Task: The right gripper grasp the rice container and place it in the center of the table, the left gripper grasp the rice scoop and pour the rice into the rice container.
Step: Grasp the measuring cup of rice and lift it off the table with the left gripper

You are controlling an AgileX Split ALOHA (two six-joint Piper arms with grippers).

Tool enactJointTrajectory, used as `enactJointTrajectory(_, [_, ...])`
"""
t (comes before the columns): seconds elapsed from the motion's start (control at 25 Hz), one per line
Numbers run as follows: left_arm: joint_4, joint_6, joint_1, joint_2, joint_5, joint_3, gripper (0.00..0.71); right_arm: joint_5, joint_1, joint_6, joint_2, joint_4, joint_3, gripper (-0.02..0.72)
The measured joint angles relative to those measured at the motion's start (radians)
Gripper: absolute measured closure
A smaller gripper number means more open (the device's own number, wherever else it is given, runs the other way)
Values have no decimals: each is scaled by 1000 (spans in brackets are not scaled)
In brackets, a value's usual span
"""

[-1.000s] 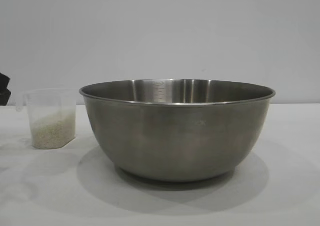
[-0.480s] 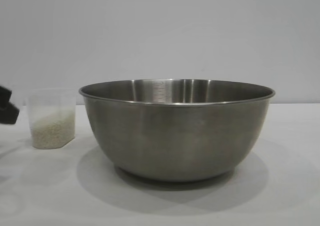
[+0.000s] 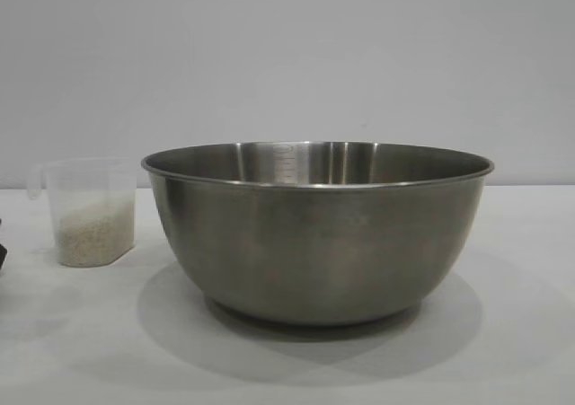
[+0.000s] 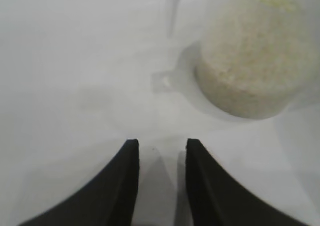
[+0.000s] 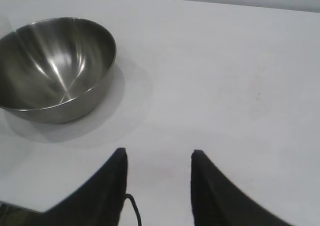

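The rice container [image 3: 316, 234], a large steel bowl, stands empty in the middle of the table [image 3: 521, 333]; it also shows in the right wrist view [image 5: 55, 68]. The rice scoop [image 3: 90, 209], a clear plastic cup about a third full of rice [image 3: 94, 236], stands upright to the bowl's left. In the left wrist view the scoop [image 4: 252, 55] and its small handle [image 4: 165, 80] lie just ahead of my left gripper [image 4: 160, 146], which is open, empty and low over the cloth. My right gripper [image 5: 157, 156] is open and empty, well away from the bowl.
A plain grey wall stands behind the table. The white cloth [image 5: 225, 75] beside the bowl is bare. A table edge [image 5: 20, 206] shows near the right gripper in the right wrist view.
The left gripper, seen at the exterior view's left edge, has sunk lower and almost left that view. Bowl and scoop have not moved.
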Motion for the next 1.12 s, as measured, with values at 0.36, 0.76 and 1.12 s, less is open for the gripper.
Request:
enactJointTrajectory(0.36, [-10, 8, 0, 12, -6, -66, 487, -2, 0, 0, 0, 0, 0, 445])
enactJointTrajectory(0.76, [-9, 23, 0, 44, -6, -136, 487, -2, 0, 0, 0, 0, 0, 445])
enactJointTrajectory(1.12, [-5, 32, 0, 57, -6, -175, 487, -2, 0, 0, 0, 0, 0, 445])
